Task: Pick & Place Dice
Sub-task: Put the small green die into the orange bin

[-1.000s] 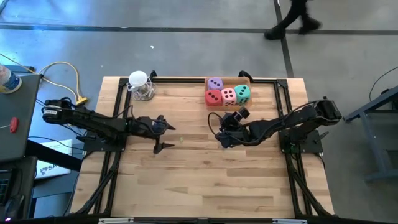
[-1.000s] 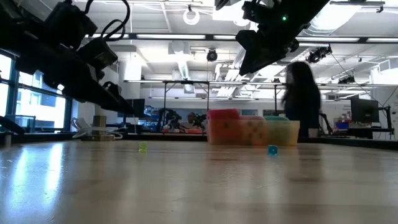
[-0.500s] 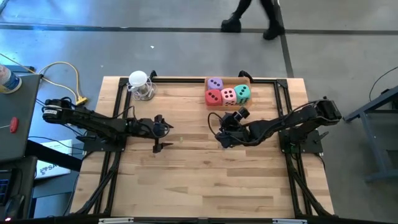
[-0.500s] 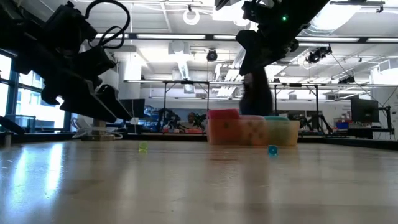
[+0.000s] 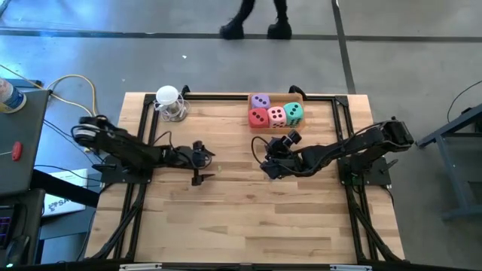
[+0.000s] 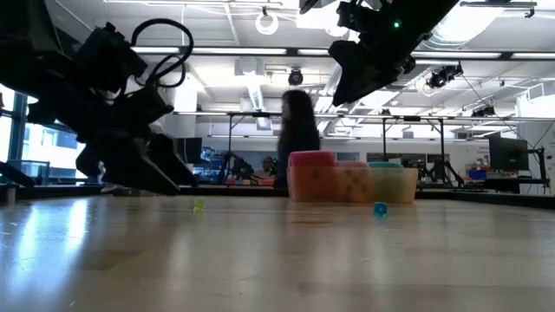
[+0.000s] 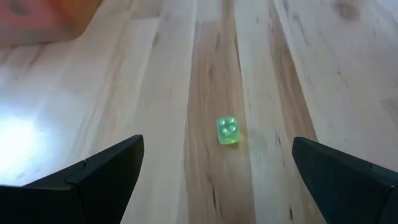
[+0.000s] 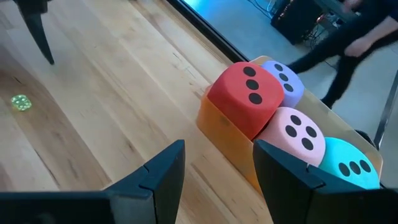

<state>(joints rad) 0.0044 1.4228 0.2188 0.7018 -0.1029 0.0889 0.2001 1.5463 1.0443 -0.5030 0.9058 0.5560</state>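
Four large dice, purple, red, pink and teal, sit together in an orange open box at the table's far middle. My right gripper hangs open above the table just near of them, with nothing between its fingers. My left gripper is at the table's left middle, low over the wood and wide open. A tiny green translucent cube with pips lies on the table ahead of its fingertips, between their lines and untouched.
A clear stand with a white ball is at the far left corner. A tiny blue bead lies in front of the box. Black frame rails run along the table's sides. A person walks beyond the far edge.
My left gripper has sunk toward the table and tipped further down, edging toward the tiny green cube, its fingers staying wide open. My right gripper has kept still. The person behind the table has walked toward the left.
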